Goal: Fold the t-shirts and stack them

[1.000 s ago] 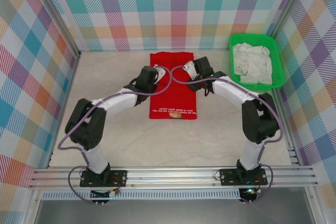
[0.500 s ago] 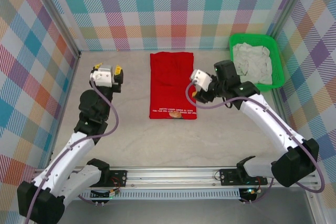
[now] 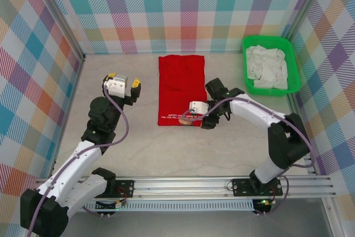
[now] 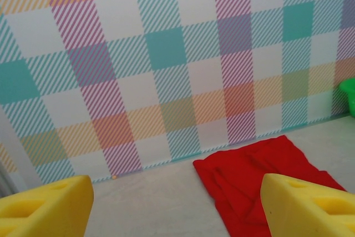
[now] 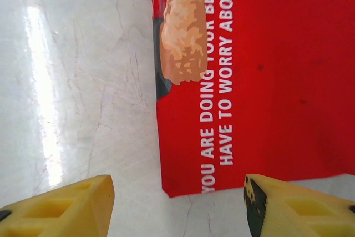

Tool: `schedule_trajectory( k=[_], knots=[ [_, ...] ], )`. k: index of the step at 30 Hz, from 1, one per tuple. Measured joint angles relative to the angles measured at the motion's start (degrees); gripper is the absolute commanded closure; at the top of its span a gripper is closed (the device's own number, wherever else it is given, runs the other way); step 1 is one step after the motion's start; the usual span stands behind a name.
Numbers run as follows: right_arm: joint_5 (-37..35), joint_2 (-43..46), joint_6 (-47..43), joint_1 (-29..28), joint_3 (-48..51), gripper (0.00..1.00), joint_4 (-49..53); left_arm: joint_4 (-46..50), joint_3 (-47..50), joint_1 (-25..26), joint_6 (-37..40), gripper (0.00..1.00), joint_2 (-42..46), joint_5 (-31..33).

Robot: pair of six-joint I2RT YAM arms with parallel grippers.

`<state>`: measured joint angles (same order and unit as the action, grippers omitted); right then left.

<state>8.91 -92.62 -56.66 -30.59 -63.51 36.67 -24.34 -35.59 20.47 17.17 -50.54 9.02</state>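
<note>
A bright red t-shirt (image 3: 180,84) lies folded into a long strip in the middle of the table, with white lettering and a brown bear print (image 5: 186,31) at its near end. My right gripper (image 3: 187,118) hovers low over the strip's near right corner. It is open, and that corner (image 5: 169,190) lies between its yellow fingers (image 5: 61,209) without touching them. My left gripper (image 3: 123,80) is raised to the left of the shirt, open and holding nothing. In the left wrist view the t-shirt (image 4: 266,176) lies ahead and to the right of the left gripper (image 4: 175,215).
A green basket (image 3: 293,59) at the back right holds crumpled white cloth (image 3: 266,65); its rim (image 4: 348,90) also shows in the left wrist view. Checked walls enclose the table on three sides. Bare tabletop (image 3: 166,148) lies between the shirt and the arm bases.
Both grippers have left the middle of the shirt. The left arm drew back to the left and opened wider. The right arm swung down to the shirt's near right corner.
</note>
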Motion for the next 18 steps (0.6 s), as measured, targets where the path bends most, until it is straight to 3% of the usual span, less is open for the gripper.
schedule_trajectory(
  k=[11, 18],
  knots=[
    [-0.94, -10.80, -1.29, 0.02, -0.15, 0.42, -3.08, 0.44, -4.31, 0.00, 1.01, 0.17, -6.40, -6.64],
    [-1.29, -14.75, -0.87, 0.28, -3.78, 0.66, -4.87, 9.29, -13.94, 0.00, 9.53, 0.26, -9.81, -16.37]
  ],
)
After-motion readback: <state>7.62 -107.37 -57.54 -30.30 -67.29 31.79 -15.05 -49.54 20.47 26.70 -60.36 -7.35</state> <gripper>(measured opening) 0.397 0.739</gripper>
